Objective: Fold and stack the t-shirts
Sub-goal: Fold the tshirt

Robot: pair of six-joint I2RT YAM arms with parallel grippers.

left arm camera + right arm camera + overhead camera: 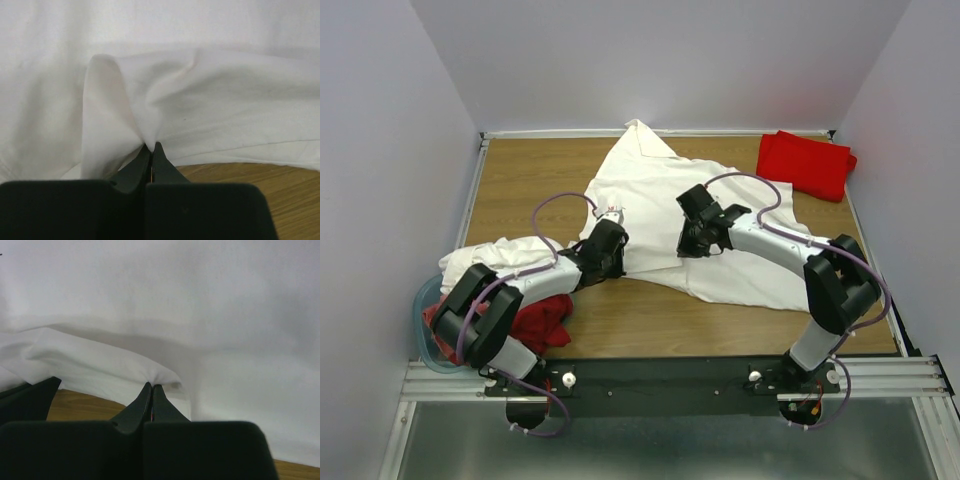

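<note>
Black fingertips of the left gripper (151, 148) are pressed together on a pinched ridge of the white t-shirt (210, 95), and the cloth rises from the tips in a soft upright fold. The right gripper (151, 388) is likewise clamped on a rolled edge of the same shirt, with no gap between its jaws.

Both wrist views are filled with white cloth, so the shirt's outline is cut off there, and only a sliver of wooden table (250, 177) shows below the hem. From above, each gripper's fingertips are hidden under its own wrist housing, and the arms cover part of the shirt's near edge.

The shirt lies spread across the middle of the table, unfolded and creased, with one corner reaching the far edge and its near hem running out toward the right. A red t-shirt (805, 163) lies folded in the far right corner, apart from the white one.

At the near left, crumpled white cloth (495, 258) and crumpled red cloth (542, 322) lie heaped in and over the rim of a pale blue tub (423, 318). The left arm (485, 310) mostly covers the tub. How many garments are in the heap cannot be told.
</note>
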